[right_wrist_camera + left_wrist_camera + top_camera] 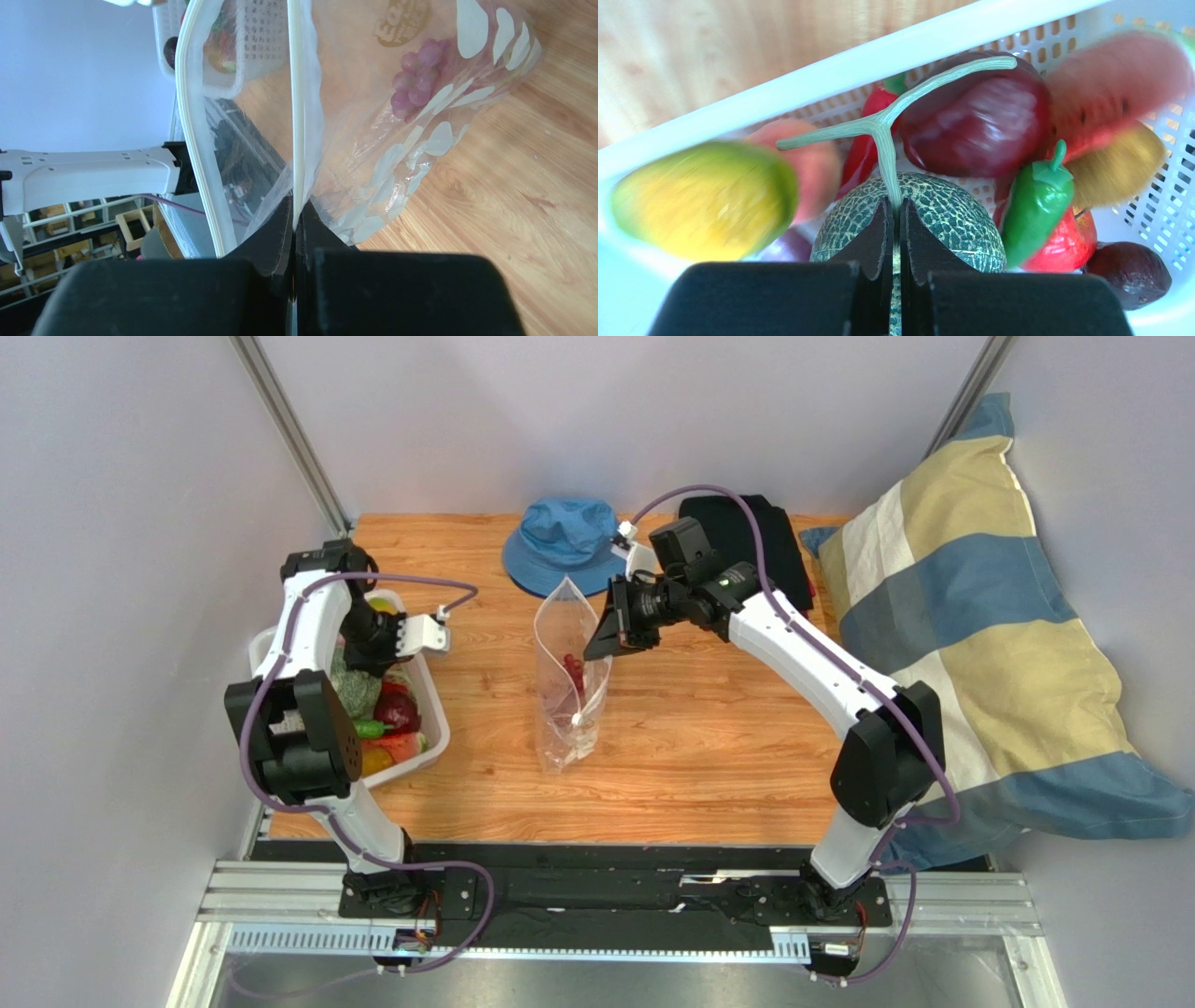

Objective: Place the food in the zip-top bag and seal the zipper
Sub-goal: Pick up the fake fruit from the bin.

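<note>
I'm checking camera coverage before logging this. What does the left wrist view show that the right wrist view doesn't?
Left wrist only: the left gripper shut on the stem of the netted green melon, with a dark red fruit, watermelon slice and green pepper around it. Right wrist only: the right gripper shut on the zipper of the zip-top bag, purple grapes inside. Both: the white mesh basket and the wooden table.
</note>
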Robot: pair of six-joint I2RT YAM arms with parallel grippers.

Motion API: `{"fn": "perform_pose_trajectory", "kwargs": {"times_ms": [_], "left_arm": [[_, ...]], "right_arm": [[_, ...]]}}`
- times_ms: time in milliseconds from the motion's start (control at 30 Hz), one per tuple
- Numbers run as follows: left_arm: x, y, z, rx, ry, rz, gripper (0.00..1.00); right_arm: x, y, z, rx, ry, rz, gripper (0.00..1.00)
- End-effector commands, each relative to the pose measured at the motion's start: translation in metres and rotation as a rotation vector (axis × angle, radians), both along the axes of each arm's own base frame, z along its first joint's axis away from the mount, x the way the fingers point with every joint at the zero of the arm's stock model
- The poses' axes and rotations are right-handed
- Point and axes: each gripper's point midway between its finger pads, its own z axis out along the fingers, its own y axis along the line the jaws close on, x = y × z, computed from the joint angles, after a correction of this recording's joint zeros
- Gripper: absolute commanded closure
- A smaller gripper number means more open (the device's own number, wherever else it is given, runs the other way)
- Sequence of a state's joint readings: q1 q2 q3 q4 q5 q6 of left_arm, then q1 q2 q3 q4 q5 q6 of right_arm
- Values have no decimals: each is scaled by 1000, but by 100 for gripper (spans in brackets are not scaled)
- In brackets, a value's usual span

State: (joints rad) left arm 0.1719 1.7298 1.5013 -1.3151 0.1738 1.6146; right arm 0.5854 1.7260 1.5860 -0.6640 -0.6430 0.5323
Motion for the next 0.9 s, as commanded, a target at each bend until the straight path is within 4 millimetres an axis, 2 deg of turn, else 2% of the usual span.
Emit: {"fn": "perform_pose_trajectory", "kwargs": {"times_ms": [0,100,200,300,333,433,467,533,567,733,800,867], "left_arm": [[-5,-15,40,-66,-68,35,100],[-4,-20,56,-97,-91,76,100],[-5,-28,71,-140,-119,103,100],[-7,-34,81,-174,-143,138,100],[-8,-36,85,-186,-154,147,100],[-14,-46,95,-237,-160,175,100],[-15,-49,100,-251,-167,176,100],[-20,-59,110,-307,-176,200,100],[-19,-62,120,-326,-197,204,100],[-26,-96,167,-531,-215,279,100],[-24,-108,191,-617,-242,329,100],[-16,-128,225,-764,-302,327,100]], "right_arm": [[-9,-19,42,-7,-139,6,100],[-13,-27,48,-31,-165,2,100],[-15,-25,47,-28,-132,-7,100],[-16,-13,30,-40,-72,1,100],[-11,-7,17,-55,-51,1,100],[-6,8,-3,-66,-29,12,100],[-2,14,-16,-78,-8,15,100],[5,26,-22,-64,-15,21,100],[10,32,-29,-67,-8,19,100],[16,43,-24,-33,-20,27,100],[13,41,-25,-30,-25,31,100],[9,38,-27,-32,-29,37,100]]}}
